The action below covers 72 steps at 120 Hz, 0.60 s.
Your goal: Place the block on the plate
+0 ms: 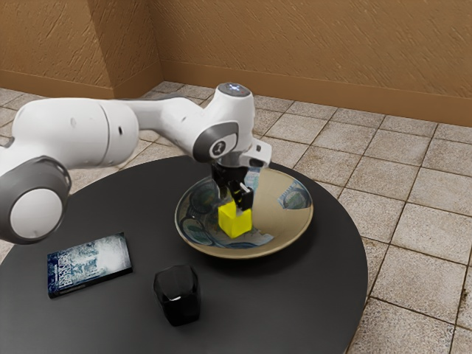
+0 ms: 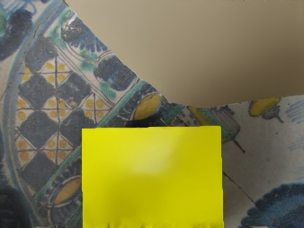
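Standing roughly upright, the yellow block looks near enough a cube that I can't pick out a long axis or say which way it points; its nearer top edge runs straight across the wrist view. It's directly beneath the hand, right up close, and whether the hand is clamped on it I can't tell. The block is within the plate's rim, over the painted part. On the table, outside the plate, are a book and a black cup.
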Each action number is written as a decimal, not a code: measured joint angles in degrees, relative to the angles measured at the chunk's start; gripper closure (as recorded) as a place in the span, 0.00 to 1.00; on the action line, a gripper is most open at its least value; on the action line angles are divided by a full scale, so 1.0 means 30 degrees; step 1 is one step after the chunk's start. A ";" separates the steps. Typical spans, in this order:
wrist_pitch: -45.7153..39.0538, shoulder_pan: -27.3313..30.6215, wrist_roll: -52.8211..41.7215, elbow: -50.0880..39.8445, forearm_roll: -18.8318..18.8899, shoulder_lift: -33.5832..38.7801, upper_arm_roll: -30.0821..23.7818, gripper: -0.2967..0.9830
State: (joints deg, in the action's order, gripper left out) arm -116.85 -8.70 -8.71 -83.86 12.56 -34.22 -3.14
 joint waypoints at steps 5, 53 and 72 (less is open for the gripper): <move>0.0131 0.0000 -0.0074 0.0014 0.0000 0.0113 -0.0003 0.32; 0.2045 0.0037 -0.0493 -0.0203 -0.0850 0.3093 0.0042 0.25; 0.3736 -0.0067 -0.0597 -0.0072 -0.1382 0.5328 0.0224 0.24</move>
State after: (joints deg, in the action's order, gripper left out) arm -105.64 -8.90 -10.50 -84.07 8.42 -18.23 -2.47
